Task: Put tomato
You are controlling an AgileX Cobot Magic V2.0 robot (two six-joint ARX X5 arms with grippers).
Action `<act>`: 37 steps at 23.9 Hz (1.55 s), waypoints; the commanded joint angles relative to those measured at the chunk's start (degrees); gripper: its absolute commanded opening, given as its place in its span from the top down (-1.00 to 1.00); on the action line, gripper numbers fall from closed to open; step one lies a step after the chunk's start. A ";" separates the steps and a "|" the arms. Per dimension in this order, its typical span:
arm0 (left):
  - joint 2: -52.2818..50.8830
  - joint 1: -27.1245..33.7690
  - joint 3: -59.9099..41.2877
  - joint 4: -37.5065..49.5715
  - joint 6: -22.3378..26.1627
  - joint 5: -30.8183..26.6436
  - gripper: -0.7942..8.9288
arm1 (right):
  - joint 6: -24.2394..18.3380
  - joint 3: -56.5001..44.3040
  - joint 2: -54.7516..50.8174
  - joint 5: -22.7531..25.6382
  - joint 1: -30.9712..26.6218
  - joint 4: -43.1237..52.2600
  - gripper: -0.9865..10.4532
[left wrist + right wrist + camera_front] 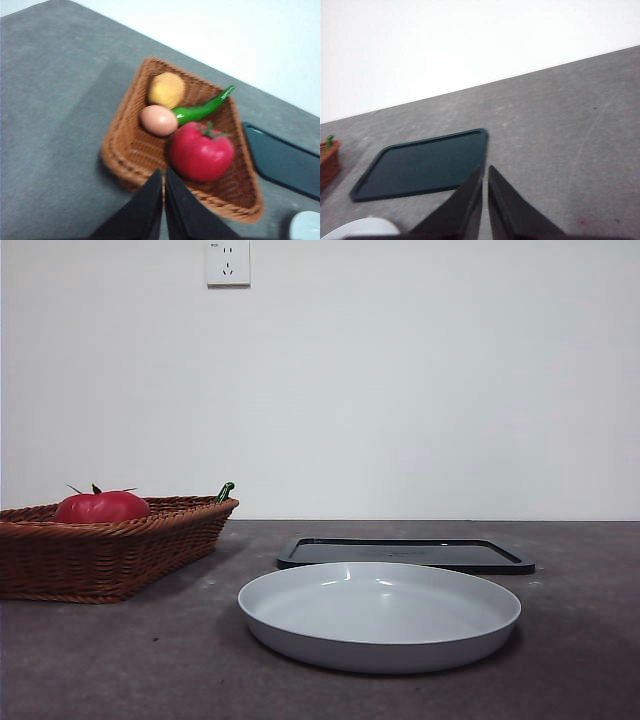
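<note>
The red tomato [101, 507] with its dark green stem lies in a brown wicker basket [100, 555] at the left of the table. In the left wrist view the tomato [201, 152] lies in the basket [125, 150] beside an egg [158, 120], a green chili pepper [202, 109] and a yellow rounded piece of produce [167, 89]. My left gripper [164, 172] hangs above the basket's near rim, shut and empty. My right gripper [485, 171] is shut and empty above the table near the dark tray [422, 166]. Neither gripper shows in the front view.
A grey round plate [380, 635] sits at the front middle of the table, and its edge shows in both wrist views [306, 226] [360, 229]. A flat dark tray [405, 553] lies behind it. A wall socket [227, 261] is on the white wall.
</note>
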 commanded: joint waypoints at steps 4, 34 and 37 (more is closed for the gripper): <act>6.75 0.04 8.76 -3.65 1.25 4.11 0.82 | -0.50 9.51 6.43 -5.40 -0.02 -5.81 0.81; 37.70 -9.51 42.95 -39.87 26.93 22.45 0.82 | -21.57 44.61 39.93 -24.61 14.38 -45.18 0.81; 37.70 -9.49 42.95 -39.80 26.93 22.43 0.77 | -21.55 44.61 40.02 -24.59 15.06 -45.16 0.81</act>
